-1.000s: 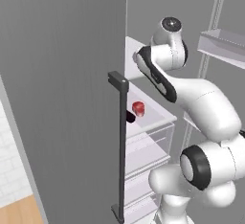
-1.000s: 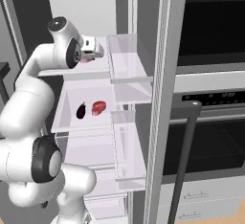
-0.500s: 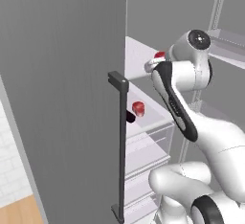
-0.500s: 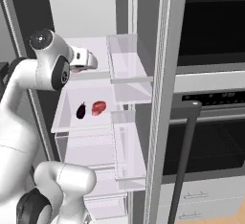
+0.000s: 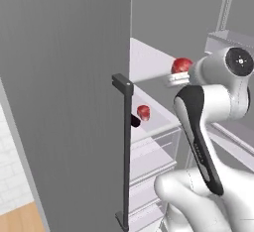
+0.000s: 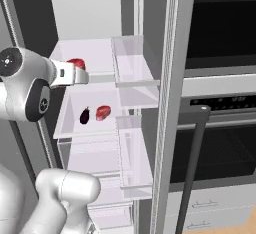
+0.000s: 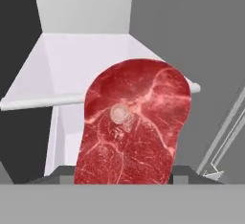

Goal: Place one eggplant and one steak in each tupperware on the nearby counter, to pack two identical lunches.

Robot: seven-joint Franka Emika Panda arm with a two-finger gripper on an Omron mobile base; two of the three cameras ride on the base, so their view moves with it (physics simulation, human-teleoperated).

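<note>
A red marbled steak (image 7: 134, 127) stands upright between the jaws of my gripper (image 7: 122, 175), which is shut on it. The same steak (image 5: 181, 65) pokes up by the gripper (image 5: 174, 79) at the front edge of the fridge's upper shelf (image 6: 95, 53). In the right base view the held steak (image 6: 76, 63) sits just above the gripper (image 6: 75, 74). On the shelf below lie a second steak (image 6: 103, 112) and a dark eggplant (image 6: 84, 116); from the left that steak (image 5: 143, 112) and eggplant (image 5: 135, 121) show beside the door handle. The tupperware and the counter are out of view.
The open grey fridge door (image 5: 64, 102) with its dark handle (image 5: 126, 151) stands close on the left. Clear door bins (image 6: 132, 73) hang on the right side of the fridge. A black oven (image 6: 220, 143) with a long handle (image 6: 192, 163) is to the right.
The arm has swung and the gripper, still holding the steak, has drawn back from the upper shelf toward its front edge.
</note>
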